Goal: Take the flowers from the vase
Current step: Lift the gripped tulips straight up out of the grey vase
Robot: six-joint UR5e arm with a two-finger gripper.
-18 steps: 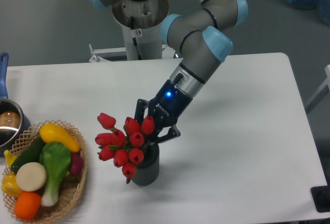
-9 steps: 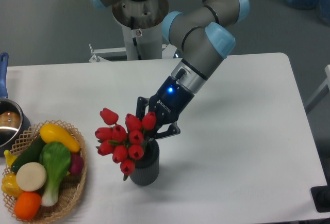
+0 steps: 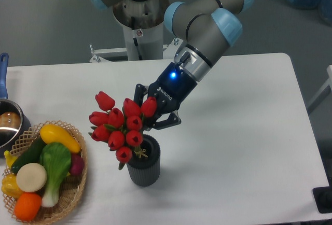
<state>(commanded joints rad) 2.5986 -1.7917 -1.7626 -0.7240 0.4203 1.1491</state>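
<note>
Camera view: gripper (image 3: 149, 123) fingertips hidden behind tulips (image 3: 118, 124).
Grip: clamped on the stems.
Tulips: buds lean away leftward, stem ends at vase (image 3: 143, 163) mouth.

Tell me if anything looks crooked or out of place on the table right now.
The flowers lean well to the left of the vase, their stem ends only just at its mouth, held in the gripper. The vase stands upright. The wicker basket of toy vegetables looks tidy, with nothing spilled.
</note>
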